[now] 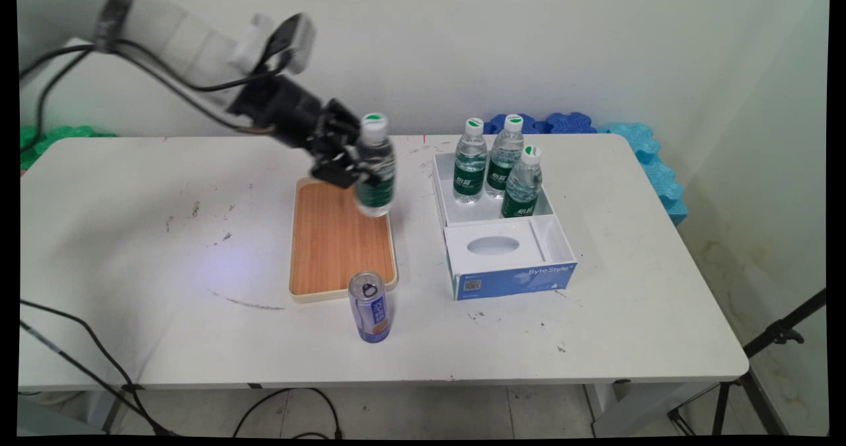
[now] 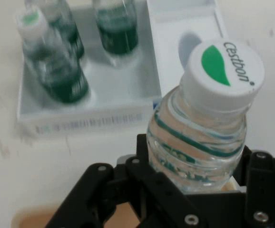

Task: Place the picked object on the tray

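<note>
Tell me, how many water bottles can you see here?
4. One bottle is held in the gripper above the wooden board. Three more stand in the white box: back left, back right, and front right. None seem hidden.

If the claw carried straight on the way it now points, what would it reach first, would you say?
Most likely the table top, short of the white box with three water bottles: the claw slants steeply down. Depth is uncertain.
</note>
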You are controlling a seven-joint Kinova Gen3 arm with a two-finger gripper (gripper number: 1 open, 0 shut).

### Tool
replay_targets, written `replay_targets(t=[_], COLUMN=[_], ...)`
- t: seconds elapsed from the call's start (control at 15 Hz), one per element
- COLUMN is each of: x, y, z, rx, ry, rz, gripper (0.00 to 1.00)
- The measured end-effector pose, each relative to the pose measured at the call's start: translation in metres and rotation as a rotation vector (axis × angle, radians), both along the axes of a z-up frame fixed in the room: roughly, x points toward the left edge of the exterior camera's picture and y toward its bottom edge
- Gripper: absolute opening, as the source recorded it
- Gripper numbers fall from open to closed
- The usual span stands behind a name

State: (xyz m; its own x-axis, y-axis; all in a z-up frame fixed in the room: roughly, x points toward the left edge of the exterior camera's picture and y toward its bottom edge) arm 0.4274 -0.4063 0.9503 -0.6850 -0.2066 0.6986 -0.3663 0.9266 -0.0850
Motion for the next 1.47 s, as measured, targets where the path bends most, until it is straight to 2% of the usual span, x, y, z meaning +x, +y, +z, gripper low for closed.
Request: replay_targets(t=[0.2, 0.47, 0.93, 1.47], x=[0.029, 0.040, 0.024, 0.009], y=[0.018, 0.030, 0.027, 0.014], z=[-0.009, -0.027, -0.064, -0.098], rx=[0.011, 0.026, 0.050, 0.067], ry=[-0.031, -0.040, -0.024, -0.025], rz=[-0.018, -0.042, -0.051, -0.025], gripper=[0.00, 0.00, 0.00, 0.00])
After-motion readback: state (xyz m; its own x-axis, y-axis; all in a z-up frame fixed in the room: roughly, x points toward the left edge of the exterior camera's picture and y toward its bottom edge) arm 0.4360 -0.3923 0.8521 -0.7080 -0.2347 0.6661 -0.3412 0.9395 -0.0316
